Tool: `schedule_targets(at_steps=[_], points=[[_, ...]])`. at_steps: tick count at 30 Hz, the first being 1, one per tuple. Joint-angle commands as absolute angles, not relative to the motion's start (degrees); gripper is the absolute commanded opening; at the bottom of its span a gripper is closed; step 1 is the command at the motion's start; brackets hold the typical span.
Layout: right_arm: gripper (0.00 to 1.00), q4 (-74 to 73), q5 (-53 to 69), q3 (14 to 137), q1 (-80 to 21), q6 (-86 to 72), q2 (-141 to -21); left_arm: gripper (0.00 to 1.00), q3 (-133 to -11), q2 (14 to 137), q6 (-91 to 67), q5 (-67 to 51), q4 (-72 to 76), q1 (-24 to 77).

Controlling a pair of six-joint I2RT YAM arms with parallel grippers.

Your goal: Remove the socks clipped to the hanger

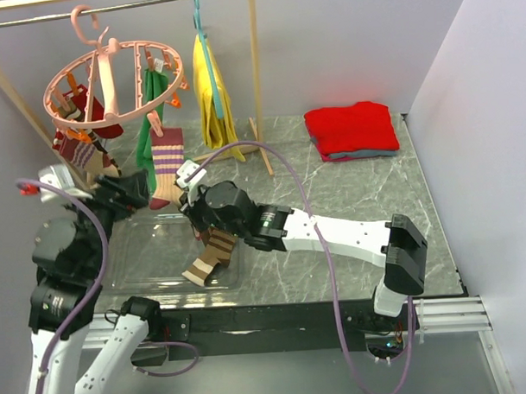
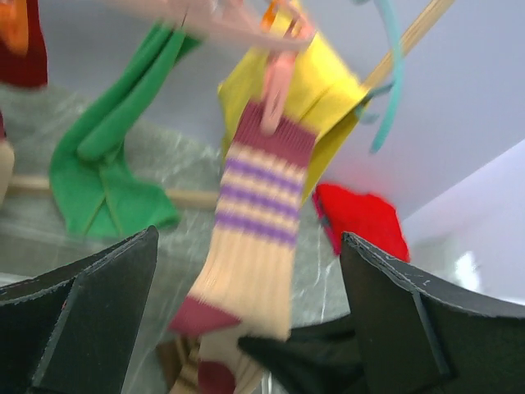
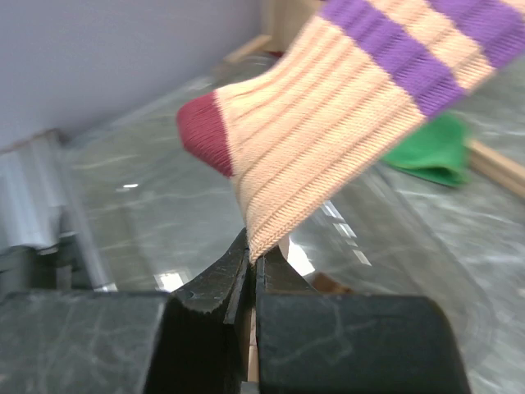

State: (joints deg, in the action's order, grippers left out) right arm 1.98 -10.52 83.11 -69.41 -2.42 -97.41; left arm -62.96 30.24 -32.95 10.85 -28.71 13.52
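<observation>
The pink ring hanger (image 1: 112, 77) hangs from a rod at the top left. A beige sock with maroon and purple stripes (image 1: 165, 161) hangs from one of its clips (image 2: 277, 90). My right gripper (image 3: 253, 256) is shut on that sock's lower edge (image 3: 328, 123), near its maroon heel. My left gripper (image 2: 246, 279) stands open just left of it, and the sock (image 2: 254, 238) hangs beyond its wide-apart fingers (image 2: 107, 312). Red patterned socks (image 1: 78, 150) hang on the hanger's left side. A brown-striped sock (image 1: 211, 255) lies in the clear tray (image 1: 118, 262).
A long green cloth (image 1: 146, 136) and a yellow garment (image 1: 212, 95) on a teal hanger (image 1: 201, 26) hang behind the sock. Folded red cloth (image 1: 351, 129) lies at the back right. A wooden frame post (image 1: 257, 76) stands mid-table.
</observation>
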Motion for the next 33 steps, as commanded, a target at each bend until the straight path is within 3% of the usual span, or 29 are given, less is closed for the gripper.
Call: schedule_targets(at_steps=[1,10,22,25,29,31,33], points=[[0.00,2.1,3.1,84.2,-67.4,-7.7,-93.4,0.96,-56.8,25.0,-35.2,7.0,-34.4,13.4],[0.00,5.0,23.6,85.4,-63.1,-14.0,-94.0,0.96,-52.4,20.9,-41.2,-3.6,-35.1,13.4],[0.00,8.4,29.4,84.2,-61.7,-15.4,-93.9,0.99,-52.6,23.7,-49.0,-0.2,-41.3,13.4],[0.00,8.4,30.8,84.8,-61.8,-15.5,-94.6,0.90,-51.4,22.3,-50.3,-0.2,-40.1,13.4],[0.00,7.9,32.3,85.0,-61.7,-15.2,-95.2,0.56,-51.9,18.9,-50.6,4.8,-40.1,13.4],[0.01,7.5,32.6,84.9,-61.7,-14.9,-95.3,0.51,-51.9,17.8,-50.5,6.4,-39.8,13.4],[0.02,7.4,33.1,84.7,-61.7,-14.9,-95.4,0.38,-51.8,16.7,-50.6,7.0,-39.6,13.4]])
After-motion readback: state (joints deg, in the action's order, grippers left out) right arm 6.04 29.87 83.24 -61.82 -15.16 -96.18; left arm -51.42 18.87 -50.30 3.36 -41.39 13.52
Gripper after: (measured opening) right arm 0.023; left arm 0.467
